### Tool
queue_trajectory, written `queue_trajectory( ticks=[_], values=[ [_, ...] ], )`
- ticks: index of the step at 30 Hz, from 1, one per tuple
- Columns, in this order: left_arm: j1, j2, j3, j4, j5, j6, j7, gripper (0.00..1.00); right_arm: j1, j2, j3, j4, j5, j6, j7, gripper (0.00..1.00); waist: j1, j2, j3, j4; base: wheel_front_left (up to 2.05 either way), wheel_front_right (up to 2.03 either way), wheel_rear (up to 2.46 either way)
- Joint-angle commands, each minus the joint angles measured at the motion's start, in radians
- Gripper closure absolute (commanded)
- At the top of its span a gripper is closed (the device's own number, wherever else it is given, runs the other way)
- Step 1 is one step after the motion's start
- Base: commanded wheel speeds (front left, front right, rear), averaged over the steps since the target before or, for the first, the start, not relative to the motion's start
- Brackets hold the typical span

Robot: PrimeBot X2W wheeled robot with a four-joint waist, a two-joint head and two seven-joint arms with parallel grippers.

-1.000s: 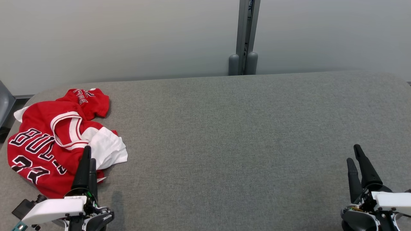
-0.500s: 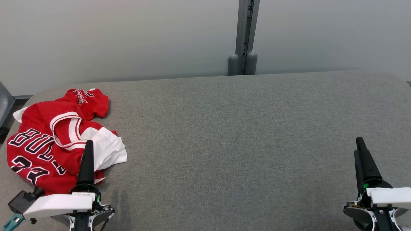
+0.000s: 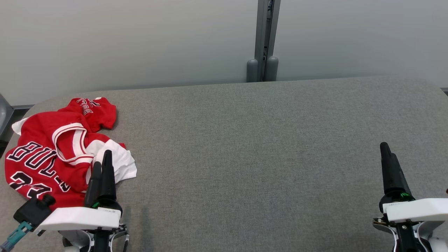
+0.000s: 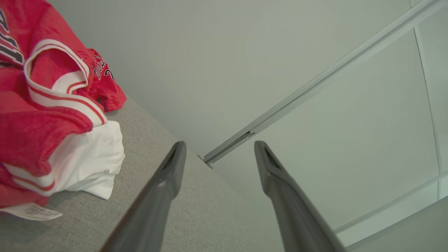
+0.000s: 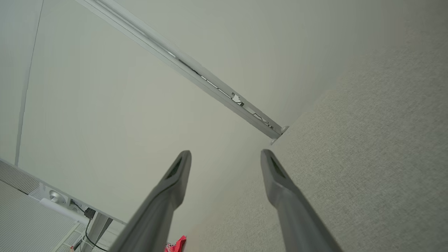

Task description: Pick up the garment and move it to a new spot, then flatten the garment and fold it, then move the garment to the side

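The garment is a crumpled red jersey with white trim and black lettering, lying at the left end of the grey padded table. My left gripper stands open at the lower left, its fingertips over the jersey's white lower edge. In the left wrist view the jersey bunches to the left of the spread fingers, with nothing between them. My right gripper is open at the lower right above bare table. A small red bit of the jersey shows in the right wrist view.
A pale wall runs behind the table with a grey vertical post at its middle. The wide grey table top stretches between the two grippers. A dark object sits past the table's left end.
Both grippers have moved forward up the head view, the left one shifting slightly right toward the jersey's white edge. The camera has drifted a little. The jersey lies unmoved.
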Motion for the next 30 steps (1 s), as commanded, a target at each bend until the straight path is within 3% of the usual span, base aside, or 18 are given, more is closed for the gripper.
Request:
queue_trajectory(
  ticks=[1,19,30],
  values=[
    [-0.034,0.008,-0.007,-0.016,0.058,0.012,-0.011,0.0,-0.026,-0.011,0.0,-0.018,-0.062,0.002,-0.015,0.0,0.0,0.0,0.0,-0.001,0.0,0.0,0.0],
    [-0.04,0.009,-0.077,0.012,0.4,0.076,-0.063,0.0,-0.03,-0.012,0.037,-0.015,-0.419,0.002,-0.066,0.0,0.0,0.0,-0.005,-0.002,0.0,0.0,0.0],
    [-0.045,0.01,-0.096,0.032,0.534,0.1,-0.095,0.0,-0.033,-0.013,0.06,-0.02,-0.565,0.002,-0.099,0.0,0.0,0.0,-0.009,-0.003,0.0,0.0,0.0]
  ],
)
